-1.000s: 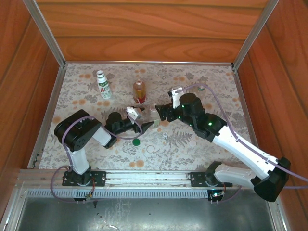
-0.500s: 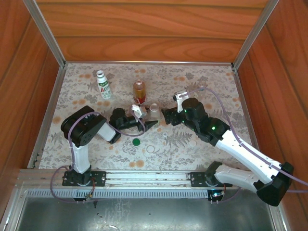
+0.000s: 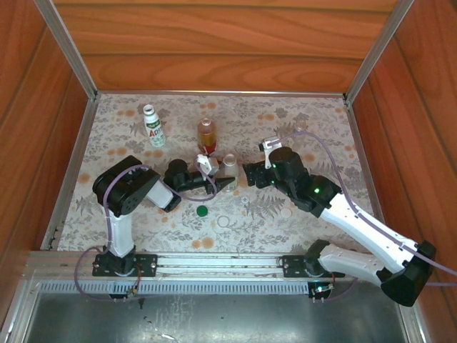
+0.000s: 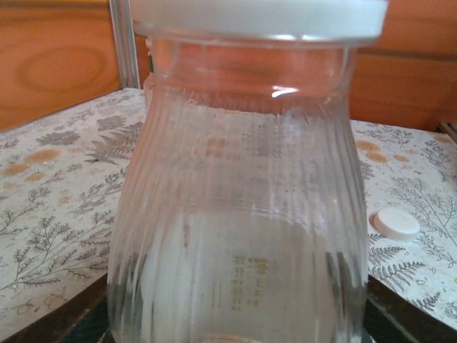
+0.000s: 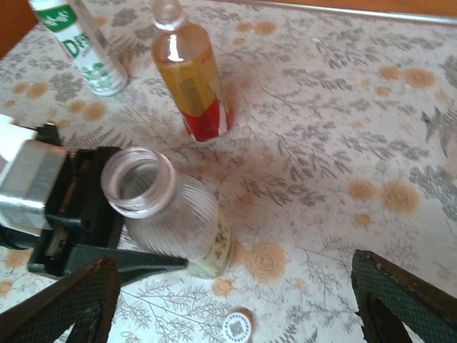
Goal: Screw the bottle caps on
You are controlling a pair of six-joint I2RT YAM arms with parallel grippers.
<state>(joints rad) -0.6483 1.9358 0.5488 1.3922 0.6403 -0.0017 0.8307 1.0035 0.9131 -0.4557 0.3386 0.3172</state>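
Left wrist view is showing the left gripper (image 4: 235, 325) with its jaws set narrow around the clear ribbed bottle (image 4: 235, 214). A dark finger is lying against each lower flank, so it is gripping the bottle down near the base. The bottle is standing upright on the patterned table (image 3: 314, 121), and in the right wrist view its mouth is open and uncapped.

The right gripper (image 5: 232, 259) is hanging just beside the bottle, jaws spread wide with nothing between them. A white cap (image 5: 235, 327) is lying flat on the table below that gap. A dark green cap (image 3: 203, 210) is lying near the left fingers. The amber bottle (image 3: 207, 134) and the white bottle (image 3: 153, 125) are standing farther back.

The low grip is looking like the main risk: twisting a cap on at the top could be rocking or spinning the bottle, while a harder squeeze could be buckling its thin walls. The flat cap may be skidding away under the fingertips. A cap of the wrong size would be jamming on the thread. The two sets of fingers are working close enough to be clipping each other.

The left arm is sitting folded, elbow raised, forearm running low toward the right. The right arm is reaching diagonally up and left from its base, wrist pitching down toward the bottle.
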